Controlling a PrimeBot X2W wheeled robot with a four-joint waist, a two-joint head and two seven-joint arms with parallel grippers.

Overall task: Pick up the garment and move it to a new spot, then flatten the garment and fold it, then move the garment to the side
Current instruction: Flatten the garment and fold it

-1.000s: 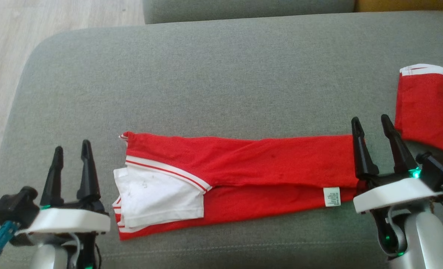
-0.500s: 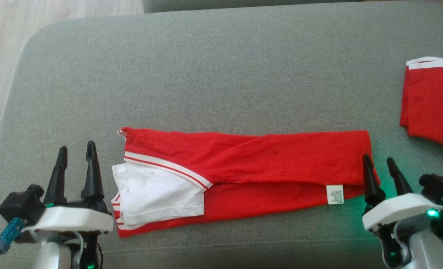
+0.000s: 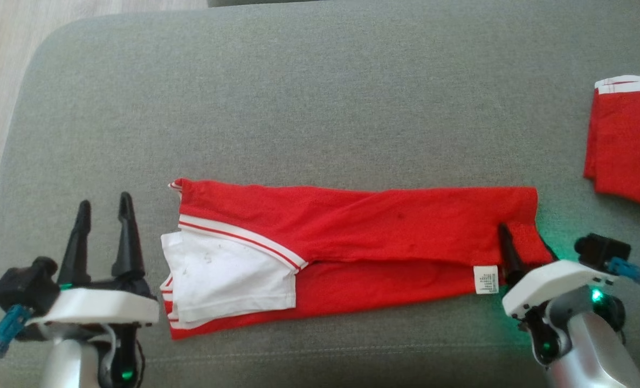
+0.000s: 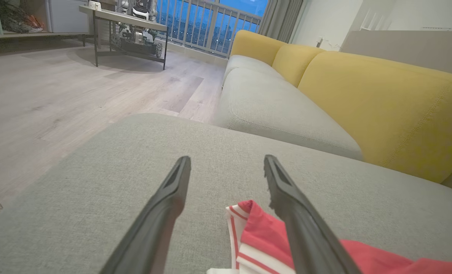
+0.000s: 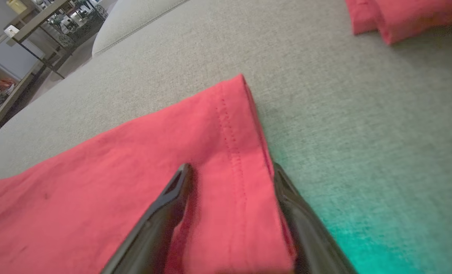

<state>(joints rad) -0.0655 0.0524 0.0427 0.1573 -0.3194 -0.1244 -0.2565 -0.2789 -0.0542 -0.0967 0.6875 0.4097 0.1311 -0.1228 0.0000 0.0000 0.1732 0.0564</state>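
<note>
The garment [image 3: 352, 242] lay flat near the front edge of the grey cushion [image 3: 320, 108]. It was already doubled lengthwise into a long red band, with its white-trimmed end toward the robot's left and its care label [image 3: 485, 279] near the right end. By that look, the move to a new spot, the flattening and the first fold were done. A crosswise fold and the move to the side seemed left to do. The left tool [image 3: 105, 200] stood spread and empty just beside the white end, touching nothing. The right tool [image 5: 231, 167] was also spread, straddling the hem at the right end and pinching nothing yet. Its wrist view showed one finger lying on the cloth and the other along the hem's edge, which the head view left unclear. The head view alone gave the band's whole length, while another folded red piece [image 3: 627, 145] lay well apart at the right.
</note>
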